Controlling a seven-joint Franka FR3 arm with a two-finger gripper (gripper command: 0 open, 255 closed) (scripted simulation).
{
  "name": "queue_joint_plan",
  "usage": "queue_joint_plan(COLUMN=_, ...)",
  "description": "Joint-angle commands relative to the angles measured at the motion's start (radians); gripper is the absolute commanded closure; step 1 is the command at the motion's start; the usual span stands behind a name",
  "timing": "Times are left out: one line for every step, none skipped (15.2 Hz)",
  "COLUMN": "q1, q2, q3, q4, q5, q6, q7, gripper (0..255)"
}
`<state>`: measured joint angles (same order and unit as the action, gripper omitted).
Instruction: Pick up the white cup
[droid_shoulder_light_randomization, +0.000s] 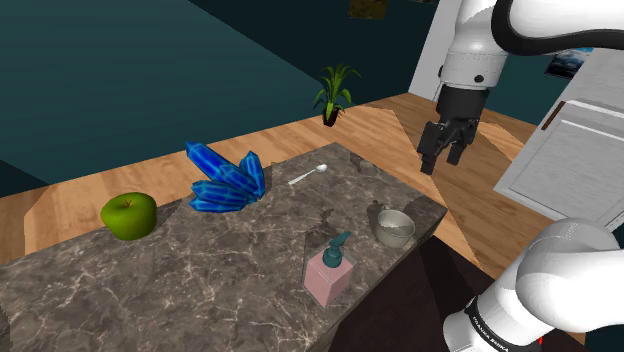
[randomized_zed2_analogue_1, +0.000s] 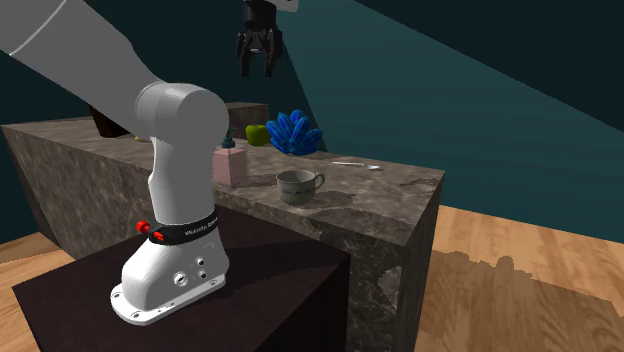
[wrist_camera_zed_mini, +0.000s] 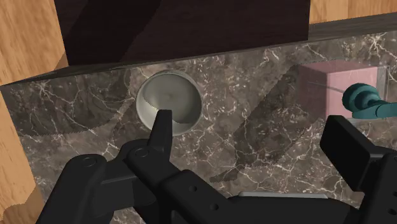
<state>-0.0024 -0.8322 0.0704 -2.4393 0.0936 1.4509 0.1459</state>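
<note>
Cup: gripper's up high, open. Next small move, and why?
Probably shift the gripper sideways, away from the dispenser, then lower it. The open gripper hangs well above the counter. In the wrist view the cup lies ahead of one finger, not midway between the two, and the dispenser stands on the other finger's side.

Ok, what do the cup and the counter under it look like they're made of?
Cup: pale grey-white, matte, with no glint and a small dark mark on its side. It could be ceramic or plastic; the look leaves that open. Counter: dark brown stone with pale veins running all over the top and down its sides, most like marble. Whether it is polished is hard to judge.
</note>
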Motion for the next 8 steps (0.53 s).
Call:
queue_joint_plan(q1=0.000, q2=0.000, q3=0.000, q4=0.000, q5=0.000, q6=0.000, q7=0.000, gripper=0)
queue_joint_plan(q1=-0.005, q2=0.002, q3=-0.009, q4=-0.029, q5=-0.007, q6=0.030, q7=-0.010, gripper=0)
queue_joint_plan(q1=-0.011, q2=0.005, q3=-0.018, q4=-0.058, q5=-0.014, q6=0.061, q7=-0.020, gripper=0)
queue_joint_plan(q1=-0.017, q2=0.010, q3=-0.027, q4=-0.085, q5=-0.021, q6=0.092, q7=-0.029, gripper=0)
queue_joint_plan(q1=-0.023, q2=0.016, q3=-0.035, q4=-0.111, q5=-0.028, q6=0.123, q7=-0.039, gripper=0)
queue_joint_plan(q1=-0.030, q2=0.024, q3=-0.045, q4=-0.136, q5=-0.036, q6=0.156, q7=-0.049, gripper=0)
queue_joint_plan(q1=-0.036, q2=0.034, q3=-0.054, q4=-0.160, q5=-0.043, q6=0.189, q7=-0.058, gripper=0)
queue_joint_plan(q1=-0.043, q2=0.045, q3=-0.063, q4=-0.183, q5=-0.050, q6=0.222, q7=-0.068, gripper=0)
